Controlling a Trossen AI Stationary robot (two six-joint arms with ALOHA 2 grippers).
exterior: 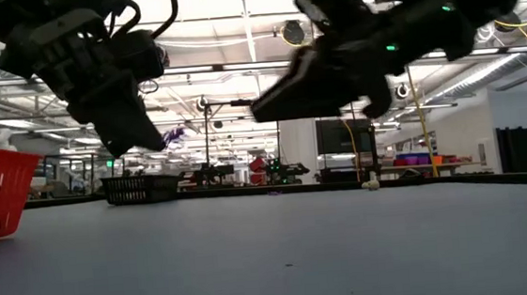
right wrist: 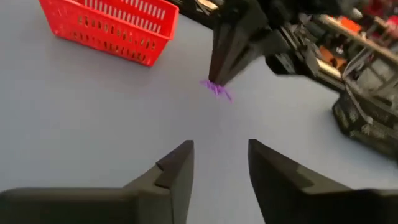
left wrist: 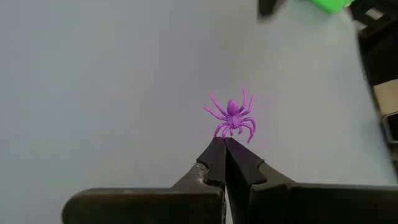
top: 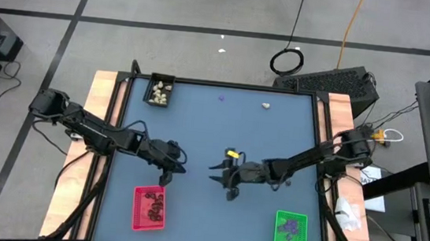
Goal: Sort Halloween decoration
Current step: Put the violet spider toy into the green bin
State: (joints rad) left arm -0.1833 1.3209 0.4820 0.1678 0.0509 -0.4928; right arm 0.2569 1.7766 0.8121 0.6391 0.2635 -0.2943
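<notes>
My left gripper point(left wrist: 224, 144) is shut on a tiny flat purple spider point(left wrist: 233, 117), a piece of the Halloween decoration, above the middle of the table. The right wrist view shows that spider point(right wrist: 216, 89) at the left gripper's tip point(right wrist: 219, 74). My right gripper point(right wrist: 219, 158) stands open a short way to the right of it, pointing at it, with nothing between its fingers. In the high view the left gripper point(top: 179, 164) and the right gripper point(top: 216, 170) face each other. The low view shows the spider point(exterior: 174, 134) well above the table. My left gripper pinches the spider by the legs at one end point(left wrist: 227, 132) between the very tips of its two fingers. The fingers slant downward from the table's left side. The spider sticks out beyond the fingertips, lifted clear of the table.
A red tray point(top: 149, 207) with dark lumps stands near the front, left of centre. A green tray point(top: 291, 233) with purple bits is at the front right. A black tray point(top: 160, 91) with cream lumps sits at the far left. A loose purple bit point(top: 222, 99) and a cream lump point(top: 266, 105) lie near the far edge.
</notes>
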